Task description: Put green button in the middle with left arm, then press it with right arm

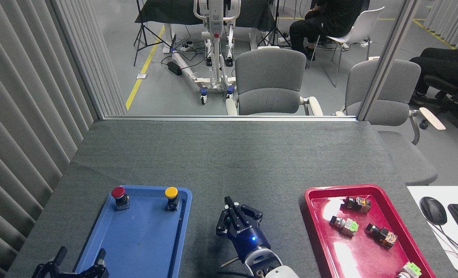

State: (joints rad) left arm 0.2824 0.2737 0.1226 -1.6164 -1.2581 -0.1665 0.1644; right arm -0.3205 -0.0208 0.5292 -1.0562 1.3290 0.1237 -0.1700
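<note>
At the blue tray's (pixel 143 235) near-left corner, the left gripper (pixel 82 253) hangs low with its fingers spread wide and nothing between them. Inside the tray, at its far end, a red button (pixel 118 195) stands at the left and a yellow button (pixel 171 195) at the right, both upright.

Just right of the tray, on the bare middle of the counter (pixel 229 154), the right gripper (pixel 237 217) points nearly level and away with its fingers drawn close together, gripping nothing that shows. Only a bit of the green button is in sight, between the fingers. It most likely sits under those fingers (a judgement only, since the gripper hides that patch of cloth).

The risks lie here:
- Pushing off the cap's centre could tip the small button or skid it across the cloth, because nothing pins its body.
- A sideways component to the push could shove it toward the tray's right rim.
- Bunched fingers make a blunt tip, so one could catch the cap's edge and drag the button along on the lift.

Well to the right of the blue tray, the red tray (pixel 343 247) with its loose switches is out of reach of all this.
</note>
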